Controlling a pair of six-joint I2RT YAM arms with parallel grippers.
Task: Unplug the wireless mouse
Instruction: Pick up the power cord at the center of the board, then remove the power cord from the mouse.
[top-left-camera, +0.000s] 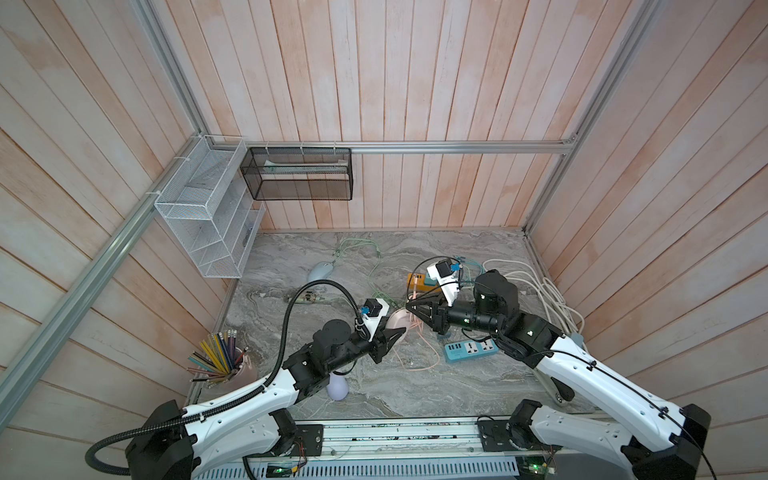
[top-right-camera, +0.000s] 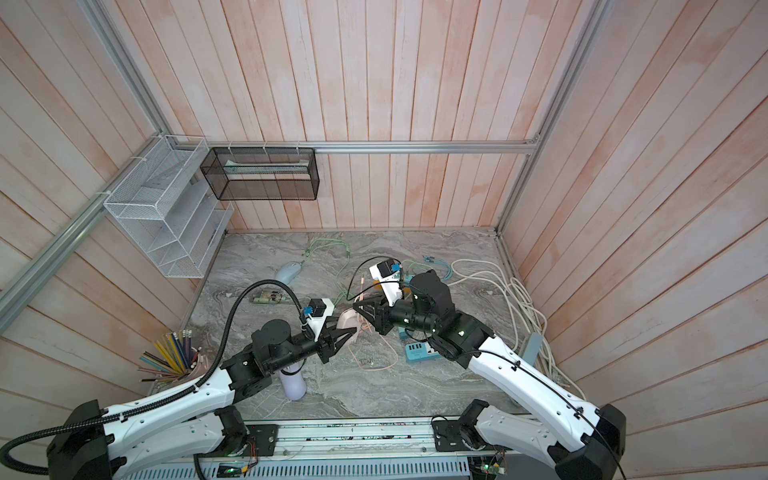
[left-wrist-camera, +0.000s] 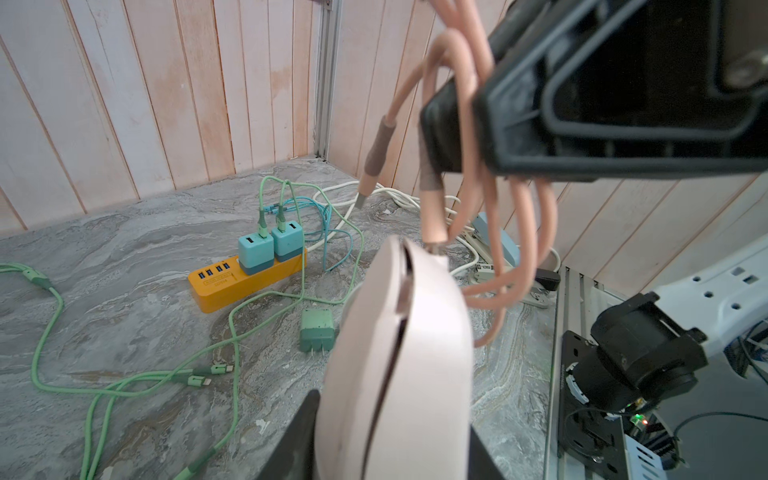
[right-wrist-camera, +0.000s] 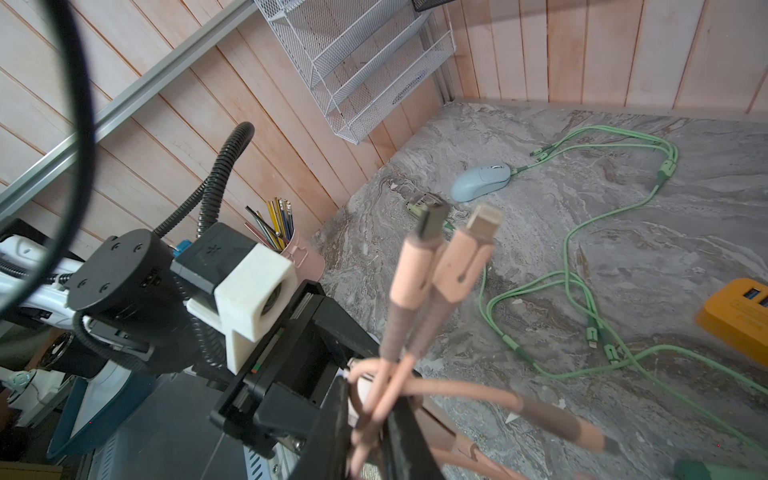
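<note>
Pink mouse (left-wrist-camera: 399, 353) held up, plug (left-wrist-camera: 434, 232) at its port (in or out, I cannot tell).
Left tool (top-left-camera: 397, 332) is clamped on the mouse above the worktop (left-wrist-camera: 124, 257). Right tool (top-left-camera: 409, 306) has the pink cable (right-wrist-camera: 419, 270) bunched between its fingers, grip unclear. Left to do, likely: draw the plug clear. Green cables (right-wrist-camera: 667, 170), orange strip (left-wrist-camera: 224, 291) and blue mouse (right-wrist-camera: 480, 183) lie below, none blocking.
</note>
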